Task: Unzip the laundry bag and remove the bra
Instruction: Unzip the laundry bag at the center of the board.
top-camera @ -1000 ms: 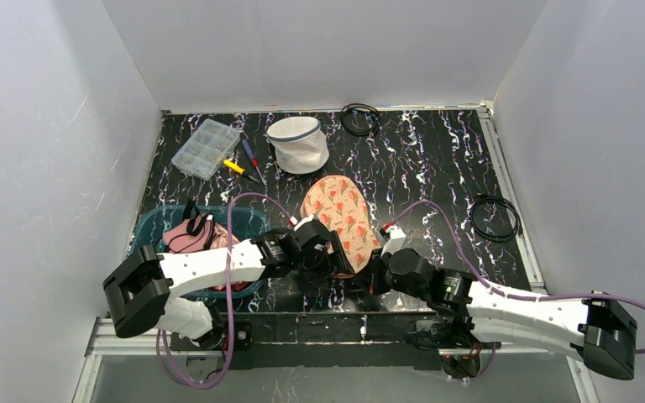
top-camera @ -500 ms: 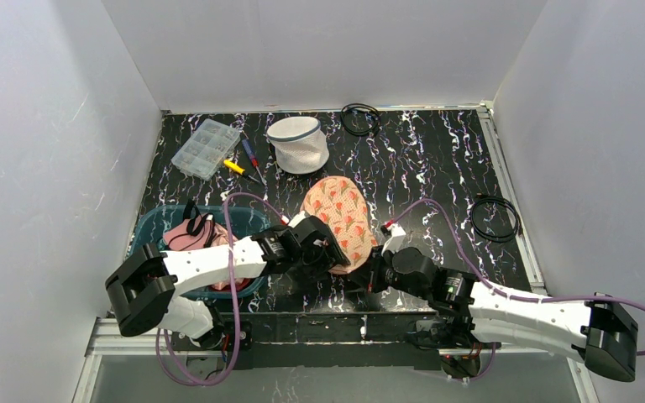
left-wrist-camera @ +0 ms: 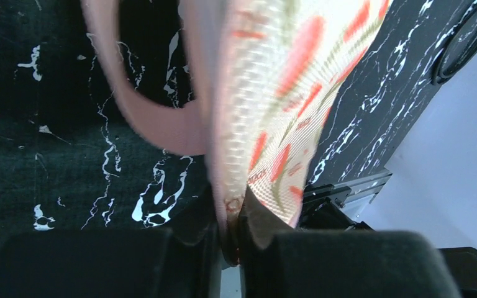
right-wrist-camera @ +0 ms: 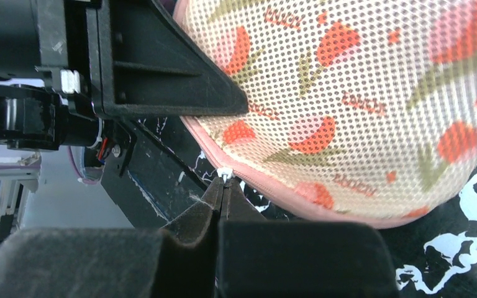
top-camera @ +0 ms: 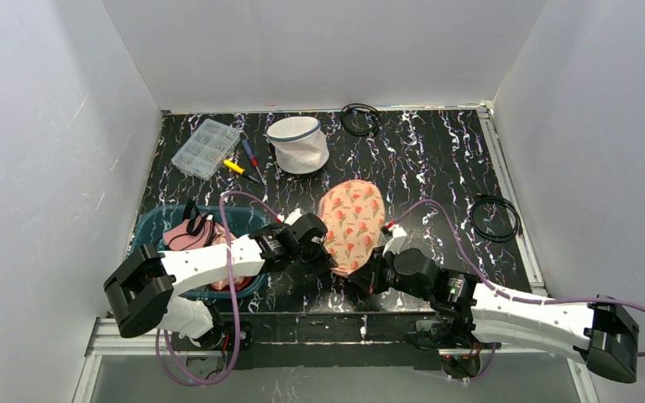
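Note:
The white mesh laundry bag (top-camera: 298,144) with blue-grey trim stands at the back of the table, untouched. Nearer, a floral mesh pouch (top-camera: 353,222) with pink zipper trim is held up between both arms. My left gripper (top-camera: 323,252) is shut on the pouch's near edge (left-wrist-camera: 273,93), pinching mesh and pink trim between its pads. My right gripper (top-camera: 361,273) is shut on a small white zipper pull (right-wrist-camera: 225,173) at the pink trim of the pouch (right-wrist-camera: 360,93). No bra can be made out.
A teal basket (top-camera: 155,227) with pink garments sits at the near left, under the left arm. A clear parts box (top-camera: 206,148) and screwdrivers (top-camera: 248,164) lie at the back left. Black cable coils lie at the back (top-camera: 359,117) and right edge (top-camera: 494,218).
The left gripper has closed on the floral pouch's edge. The pouch has swung to the right and now leans between the two grippers. The right gripper stayed shut.

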You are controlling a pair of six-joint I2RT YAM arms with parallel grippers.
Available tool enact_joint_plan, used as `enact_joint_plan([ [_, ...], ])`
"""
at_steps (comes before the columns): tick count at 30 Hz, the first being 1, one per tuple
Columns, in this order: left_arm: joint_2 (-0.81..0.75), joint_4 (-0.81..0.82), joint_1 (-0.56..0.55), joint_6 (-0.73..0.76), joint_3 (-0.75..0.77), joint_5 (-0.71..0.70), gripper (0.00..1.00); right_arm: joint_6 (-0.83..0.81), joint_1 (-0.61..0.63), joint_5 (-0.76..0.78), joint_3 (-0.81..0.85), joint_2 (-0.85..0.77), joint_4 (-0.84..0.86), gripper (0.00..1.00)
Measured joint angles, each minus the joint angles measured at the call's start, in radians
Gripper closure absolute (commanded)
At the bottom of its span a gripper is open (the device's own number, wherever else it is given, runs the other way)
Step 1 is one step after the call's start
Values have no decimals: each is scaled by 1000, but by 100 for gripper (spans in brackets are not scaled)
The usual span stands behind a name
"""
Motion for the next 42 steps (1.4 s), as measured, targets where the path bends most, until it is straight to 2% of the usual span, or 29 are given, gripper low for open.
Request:
enact_joint_plan([
  [6, -1, 10, 16, 11, 3, 14, 100, -5, 2, 15, 3, -35, -77, 99],
  [15, -1, 33, 77, 99, 3, 81, 100, 0, 2, 121, 20, -153, -320, 99],
  [21, -1, 53, 111, 165, 3, 149, 100, 8, 2, 140, 19, -227, -380, 99],
  [23, 6, 51, 121, 190, 15, 166, 95, 8, 2, 140, 18, -237, -379, 99],
  [25, 23, 49, 126, 218, 35, 175, 84, 7, 2, 137, 16, -236, -378, 99],
  [30, 57, 48, 132, 267, 55, 191, 37, 5, 2, 127, 16, -209, -364, 99],
  [36, -34, 36, 132, 260, -27, 183, 22, -1, 2, 106, 16, -165, -315, 99],
  [42, -205, -5, 61, 192, -101, 140, 19, -5, 2, 82, 16, -106, -251, 99],
])
